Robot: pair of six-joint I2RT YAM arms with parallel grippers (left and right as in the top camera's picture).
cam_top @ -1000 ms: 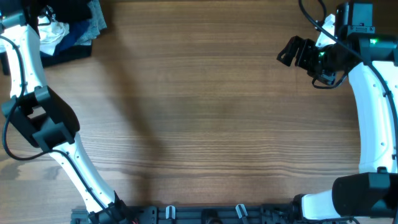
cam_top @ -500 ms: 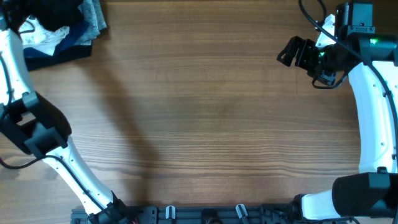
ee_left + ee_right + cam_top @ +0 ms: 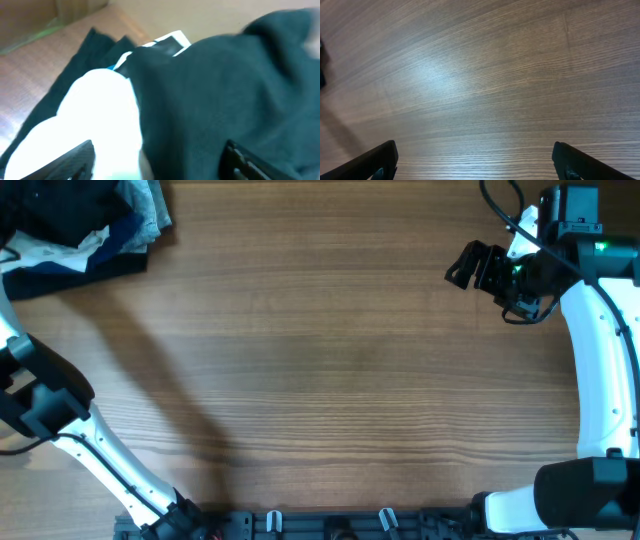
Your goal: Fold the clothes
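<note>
Now left tool (image 3: 158, 156) spread wide over clothes (image 3: 225, 90).

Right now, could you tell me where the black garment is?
The black garment lies at the table's far left corner in the overhead view, on the heap of white and blue clothes.

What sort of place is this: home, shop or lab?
Most likely a robot lab bench: a bare wooden table, a white left arm and right arm rising from a black rail at its near edge, and a heap of mixed clothes in a far corner.
</note>
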